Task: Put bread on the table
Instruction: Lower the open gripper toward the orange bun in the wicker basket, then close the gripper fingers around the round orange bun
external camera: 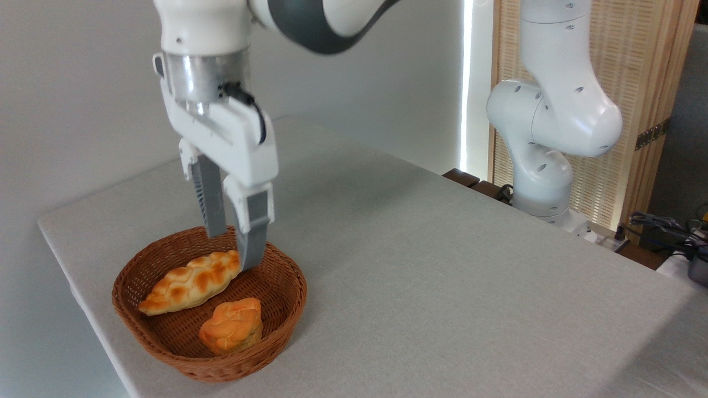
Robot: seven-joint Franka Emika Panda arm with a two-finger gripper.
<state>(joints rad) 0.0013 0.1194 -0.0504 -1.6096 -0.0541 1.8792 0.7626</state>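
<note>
Bread (231,326) in basket (166,337), before loaf (191,282).

Bread (231,325) orange-golden — basket (166,337) brown woven — table (442,265) light grey.

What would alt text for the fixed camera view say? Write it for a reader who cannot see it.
A white robot arm's gripper hangs open over a brown wicker basket on a grey table, its fingertips at the right end of a braided loaf. A small orange bun lies in the basket, nearer the camera.

Matt grey cloth on table (442,276); brown woven wicker basket (287,309); glossy golden crust on bread (231,326).
</note>
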